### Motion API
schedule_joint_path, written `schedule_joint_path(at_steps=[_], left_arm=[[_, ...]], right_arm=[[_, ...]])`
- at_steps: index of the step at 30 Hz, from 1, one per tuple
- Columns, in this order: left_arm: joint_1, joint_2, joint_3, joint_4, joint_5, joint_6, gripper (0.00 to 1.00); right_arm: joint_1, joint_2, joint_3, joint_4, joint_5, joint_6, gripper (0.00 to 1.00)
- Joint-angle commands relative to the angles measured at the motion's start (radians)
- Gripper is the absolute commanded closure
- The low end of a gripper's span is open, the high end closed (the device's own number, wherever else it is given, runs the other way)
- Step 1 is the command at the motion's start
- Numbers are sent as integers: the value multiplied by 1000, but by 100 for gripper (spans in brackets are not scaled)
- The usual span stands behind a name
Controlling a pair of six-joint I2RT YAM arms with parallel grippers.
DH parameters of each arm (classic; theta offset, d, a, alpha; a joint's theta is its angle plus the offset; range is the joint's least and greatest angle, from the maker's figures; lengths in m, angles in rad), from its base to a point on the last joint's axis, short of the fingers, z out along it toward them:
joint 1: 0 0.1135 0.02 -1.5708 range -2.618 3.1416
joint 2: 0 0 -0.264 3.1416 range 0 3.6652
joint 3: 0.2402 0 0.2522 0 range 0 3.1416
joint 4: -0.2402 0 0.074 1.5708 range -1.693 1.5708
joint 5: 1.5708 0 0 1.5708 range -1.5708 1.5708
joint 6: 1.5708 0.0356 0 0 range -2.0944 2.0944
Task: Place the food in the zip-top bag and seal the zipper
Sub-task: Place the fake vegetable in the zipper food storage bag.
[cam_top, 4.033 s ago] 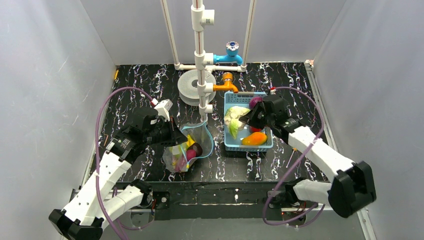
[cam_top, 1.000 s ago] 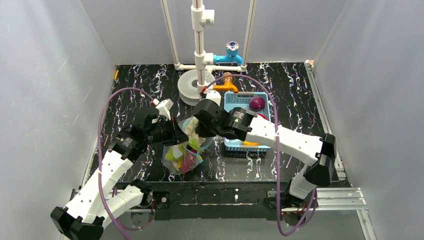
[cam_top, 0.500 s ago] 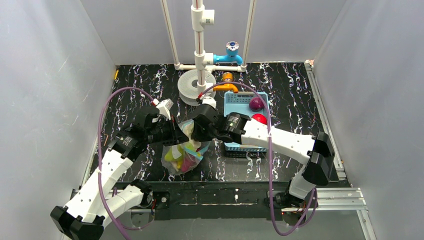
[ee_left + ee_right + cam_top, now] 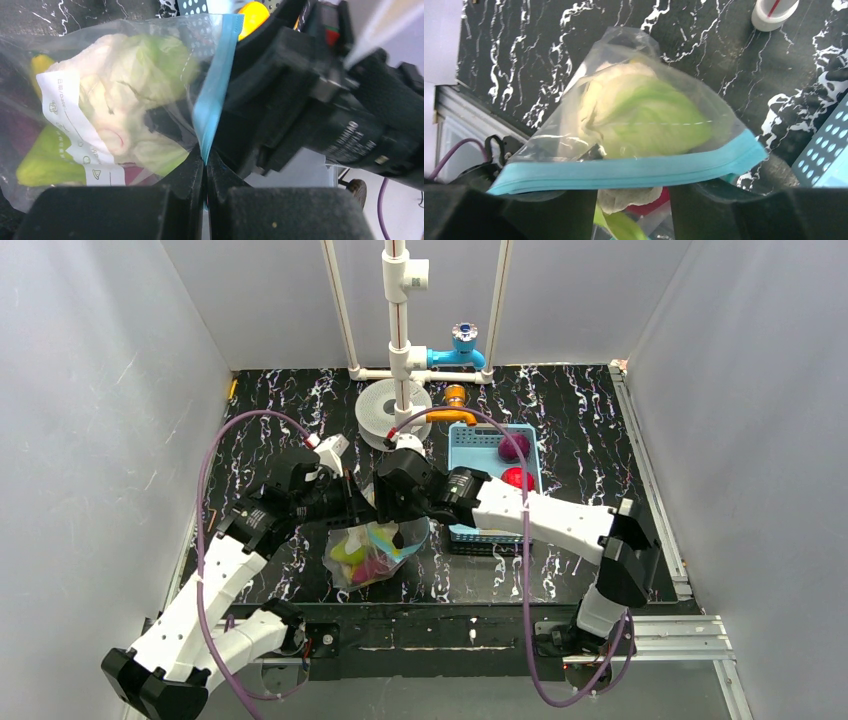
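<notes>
The zip-top bag (image 4: 362,558) lies on the black table, holding yellow, green and red toy food. My left gripper (image 4: 350,508) is shut on its blue zipper strip (image 4: 216,85) at the mouth edge and holds the mouth up; the white label (image 4: 67,107) faces this camera. My right gripper (image 4: 388,523) reaches into the mouth and is opening, letting go of the pale green cabbage (image 4: 644,117). The fingertips are inside the bag, behind the blue strip (image 4: 624,170). The cabbage shows through the plastic in the left wrist view (image 4: 135,85).
The light-blue basket (image 4: 492,432) stands right of the bag with a purple piece (image 4: 514,446) and a red piece (image 4: 518,478) in it; an orange piece (image 4: 252,14) shows by it. A white pipe stand (image 4: 400,360), a white roll (image 4: 378,412) and taps stand behind.
My right arm carried the cabbage from the basket to the bag and has pushed it further into the mouth over the last second. My left gripper kept its hold on the zipper edge.
</notes>
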Motion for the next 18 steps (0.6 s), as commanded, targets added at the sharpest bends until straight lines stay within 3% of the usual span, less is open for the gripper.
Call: schedule_joint_path(at_steps=[1,8,18], left_arm=[[-2,-38,13,15,20,0,100],[-3,-40,-4,11,0,12,100],[-2,-14,19,7,-44,31,100]], right_arm=[[-23,28,55,55,-6,3,38],[-25,-103,-9,21,-49,-37,21],[-26,-242,-76,-54,11,-51,21]])
